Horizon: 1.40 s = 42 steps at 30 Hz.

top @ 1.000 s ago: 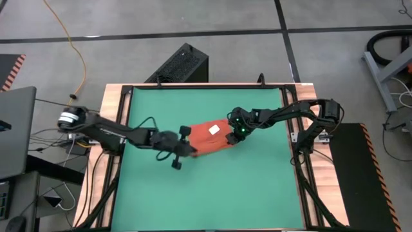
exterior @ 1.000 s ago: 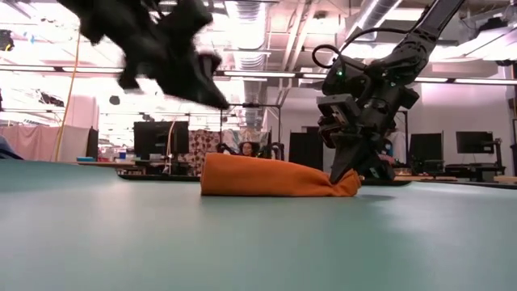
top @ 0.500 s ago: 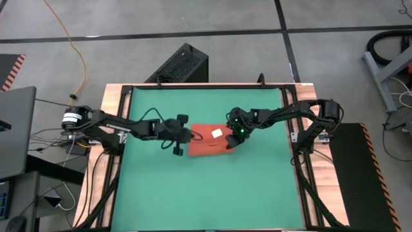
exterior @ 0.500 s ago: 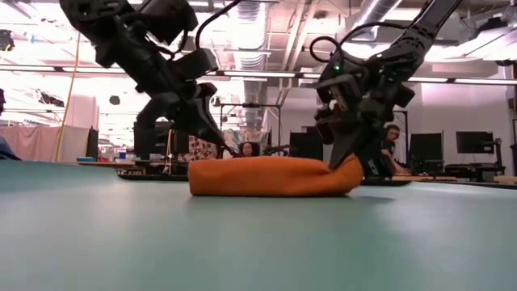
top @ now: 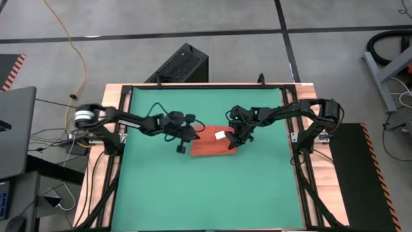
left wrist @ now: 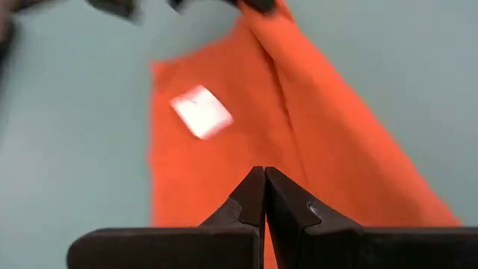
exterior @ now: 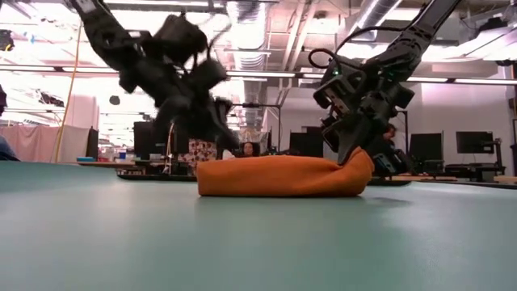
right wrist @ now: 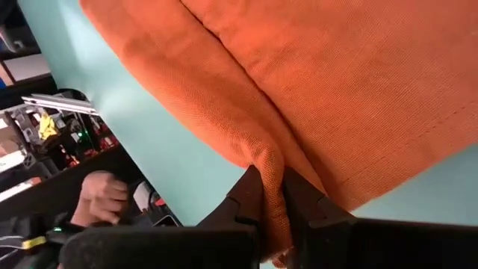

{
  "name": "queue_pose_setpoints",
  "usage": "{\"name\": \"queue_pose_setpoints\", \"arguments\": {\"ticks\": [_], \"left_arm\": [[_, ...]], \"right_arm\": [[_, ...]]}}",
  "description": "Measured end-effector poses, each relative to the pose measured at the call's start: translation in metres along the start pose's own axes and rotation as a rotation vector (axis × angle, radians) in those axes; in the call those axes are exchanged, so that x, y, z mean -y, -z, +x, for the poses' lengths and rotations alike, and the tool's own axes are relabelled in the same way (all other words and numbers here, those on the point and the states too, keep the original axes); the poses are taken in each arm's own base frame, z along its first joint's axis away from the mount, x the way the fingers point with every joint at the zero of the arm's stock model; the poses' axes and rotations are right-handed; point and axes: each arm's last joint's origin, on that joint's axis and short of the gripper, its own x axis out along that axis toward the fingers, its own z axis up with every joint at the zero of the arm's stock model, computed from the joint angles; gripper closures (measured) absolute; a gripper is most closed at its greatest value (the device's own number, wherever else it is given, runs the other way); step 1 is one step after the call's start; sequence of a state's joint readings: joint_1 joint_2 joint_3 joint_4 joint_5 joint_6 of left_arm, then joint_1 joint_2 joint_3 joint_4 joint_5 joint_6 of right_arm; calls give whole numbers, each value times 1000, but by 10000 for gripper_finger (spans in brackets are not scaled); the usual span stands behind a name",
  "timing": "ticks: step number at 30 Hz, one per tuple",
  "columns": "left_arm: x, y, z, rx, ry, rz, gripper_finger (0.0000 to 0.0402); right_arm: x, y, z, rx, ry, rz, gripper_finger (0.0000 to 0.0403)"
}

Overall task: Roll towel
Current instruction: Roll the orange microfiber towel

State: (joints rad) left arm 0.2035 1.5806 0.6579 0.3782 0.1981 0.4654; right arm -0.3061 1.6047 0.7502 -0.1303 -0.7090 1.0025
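Note:
The orange-red towel [top: 209, 147] lies as a loose bundle on the green mat [top: 161, 187] near the middle, its white tag [top: 219, 135] facing up. My right gripper [top: 233, 142] is shut on the towel's right end. My left gripper [top: 191, 135] is shut, with its fingertips [left wrist: 264, 173] over the towel's left end [left wrist: 224, 172], pointing down at a slant. In the low view the towel [exterior: 275, 178] rests on the mat, its right end raised to the right gripper [exterior: 347, 153]. My right gripper pinches a raised fold of the towel [right wrist: 263, 163] between its two fingers, at the bundle's right end. It comes slanting down from the table's right side. That end [exterior: 359, 166] is lifted a little, and the rest of the bundle lies on the mat. My left gripper is shut above the towel's left end; I cannot tell whether it touches the cloth.
A wooden frame with black rails [top: 116, 148] borders the mat. A black box [top: 180, 64] stands beyond the far edge and a laptop [top: 13, 129] off the left side. The mat's near half [top: 206, 200] is bare green.
My left gripper has gone from the towel's near-left corner toward the far edge and down, ending over its left end. My right gripper has rolled its wrist in place, raising the towel's right end. The towel has turned from slanted to square with the table.

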Motion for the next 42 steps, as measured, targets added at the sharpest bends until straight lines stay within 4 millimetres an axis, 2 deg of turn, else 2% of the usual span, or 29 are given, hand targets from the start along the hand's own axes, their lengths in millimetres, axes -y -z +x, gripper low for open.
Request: {"name": "queue_pose_setpoints", "arguments": {"ticks": [4,9,14,23,34,42], "left_arm": [[4,19,25,-28,28,25,401],[-1,18,40,-16,-9,62,401],[-5,25,39,-88,-39,49,401],[-6,55,50,-155,81,-64,401],[-3,57,50,-192,93,-173,401],[3,56,51,-204,100,-233,401]], "right_arm": [[1,-1,-1,2,-1,36,369],[4,-3,-5,-30,-21,91,371],[6,-7,-9,-34,-30,114,371],[11,-4,-10,-49,11,162,371],[17,-2,-10,-36,80,213,371],[25,-7,-20,-22,90,303,371]]}}
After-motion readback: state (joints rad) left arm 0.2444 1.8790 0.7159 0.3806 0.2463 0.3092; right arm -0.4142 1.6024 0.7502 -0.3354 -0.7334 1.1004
